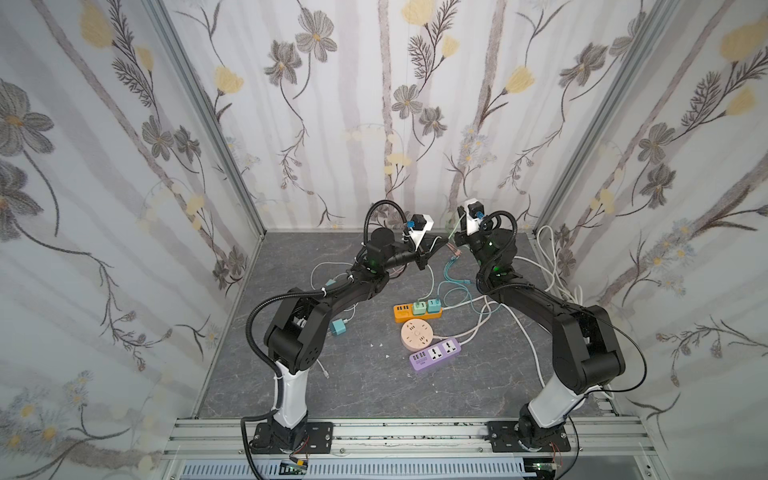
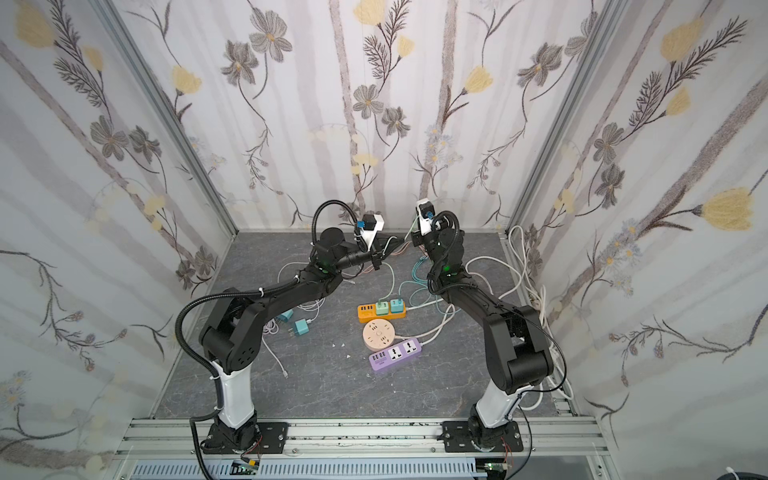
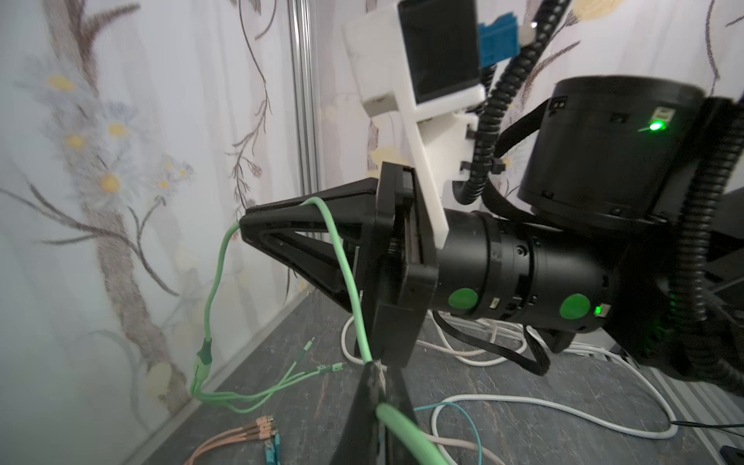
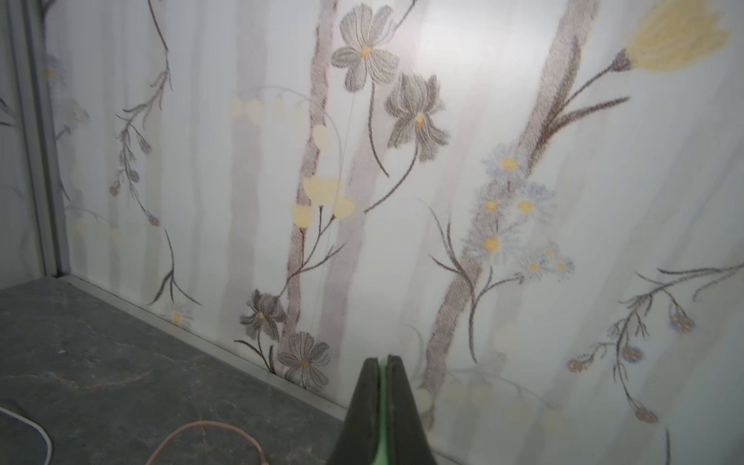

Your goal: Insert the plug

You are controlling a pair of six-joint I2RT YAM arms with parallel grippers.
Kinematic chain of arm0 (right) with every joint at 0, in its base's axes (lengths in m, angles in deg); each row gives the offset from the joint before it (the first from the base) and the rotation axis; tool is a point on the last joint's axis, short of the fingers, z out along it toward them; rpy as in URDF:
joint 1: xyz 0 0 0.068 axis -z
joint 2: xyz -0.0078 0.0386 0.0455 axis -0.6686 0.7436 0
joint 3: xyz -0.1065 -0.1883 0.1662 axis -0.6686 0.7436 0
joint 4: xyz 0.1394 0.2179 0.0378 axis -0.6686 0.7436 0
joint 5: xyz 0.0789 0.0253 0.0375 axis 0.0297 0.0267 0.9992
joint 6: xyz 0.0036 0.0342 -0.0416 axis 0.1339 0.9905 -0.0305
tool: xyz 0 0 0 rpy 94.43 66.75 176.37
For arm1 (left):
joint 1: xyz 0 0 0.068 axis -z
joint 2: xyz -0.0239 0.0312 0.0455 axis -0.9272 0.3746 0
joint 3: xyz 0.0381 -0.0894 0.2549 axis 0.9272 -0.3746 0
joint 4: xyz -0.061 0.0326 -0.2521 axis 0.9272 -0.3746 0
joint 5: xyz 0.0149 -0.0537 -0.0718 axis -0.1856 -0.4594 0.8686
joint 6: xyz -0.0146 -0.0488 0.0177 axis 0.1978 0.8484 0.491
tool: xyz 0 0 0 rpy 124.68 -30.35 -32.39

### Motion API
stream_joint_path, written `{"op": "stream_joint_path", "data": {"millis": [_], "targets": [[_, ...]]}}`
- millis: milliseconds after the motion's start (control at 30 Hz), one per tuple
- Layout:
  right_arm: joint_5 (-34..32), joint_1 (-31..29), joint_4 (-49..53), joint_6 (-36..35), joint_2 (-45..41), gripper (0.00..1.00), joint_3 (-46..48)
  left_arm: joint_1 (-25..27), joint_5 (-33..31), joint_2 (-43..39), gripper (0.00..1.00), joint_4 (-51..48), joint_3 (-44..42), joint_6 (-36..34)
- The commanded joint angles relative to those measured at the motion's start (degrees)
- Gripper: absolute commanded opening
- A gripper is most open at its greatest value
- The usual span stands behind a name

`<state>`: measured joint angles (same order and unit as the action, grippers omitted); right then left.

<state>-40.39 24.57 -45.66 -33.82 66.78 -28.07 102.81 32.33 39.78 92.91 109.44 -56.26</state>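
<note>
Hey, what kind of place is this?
Likely a robot lab test booth, not a home: left arm and right arm bolted to a rail, wallpaper panels in metal framing, an orange power strip on the floor.

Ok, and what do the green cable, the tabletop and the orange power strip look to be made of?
The green cable: soft rubbery or plastic jacket, matte; it bends and droops freely. The tabletop: grey stone-look surface with pale veins, slight sheen; real stone or laminate, cannot tell. The orange power strip: hard moulded plastic, smooth, crisp edges.
</note>
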Motion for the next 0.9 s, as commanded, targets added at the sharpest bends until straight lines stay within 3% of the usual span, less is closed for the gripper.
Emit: {"op": "stream_joint_path", "data": {"millis": [0,67,167,267,333,400,433,533,667,767,867], "targets": [[-6.1,0.5,1.5,-1.1,-1.3,0.15,4.4,0.1,0.8,4.0,0.08,-3.2,3.0,4.9],[-7.3,0.7,6.5,-0.8,-3.3,0.31,7.3,0.2,-3.8,4.4,0.38,-7.5,2.9,3.0],[-8.6,1.5,20.8,0.3,-6.7,0.52,7.5,0.2,-13.0,2.2,0.75,-20.1,3.2,-3.1],[-9.2,1.9,36.3,1.4,-9.7,0.63,5.3,0.2,-21.3,-0.8,0.97,-33.0,4.0,-7.9],[-9.3,2.2,46.4,2.3,-10.7,0.7,2.8,0.2,-25.0,-2.5,1.0,-40.7,4.7,-10.2],[-9.2,2.5,54.8,4.5,-10.9,0.86,0.7,0.4,-29.6,-3.8,1.0,-48.4,6.2,-12.1],[-7.5,2.9,59.9,5.9,-10.5,0.99,-0.8,0.4,-32.0,-4.1,1.0,-52.2,7.1,-12.8],[-3.1,4.3,73.1,8.6,-7.2,0.99,-6.4,0.5,-38.8,-4.2,1.0,-60.2,9.3,-13.7],[-0.4,5.6,81.7,5.5,-2.1,0.99,-11.3,0.4,-45.8,-3.9,1.0,-63.4,10.4,-12.1],[0.5,6.6,85.4,4.3,0.8,0.99,-14.7,0.5,-51.7,-2.5,1.0,-66.0,13.3,-10.9],[2.7,7.3,85.5,4.4,1.2,0.99,-15.7,0.8,-63.5,1.2,1.0,-69.8,18.3,-12.2]]}}
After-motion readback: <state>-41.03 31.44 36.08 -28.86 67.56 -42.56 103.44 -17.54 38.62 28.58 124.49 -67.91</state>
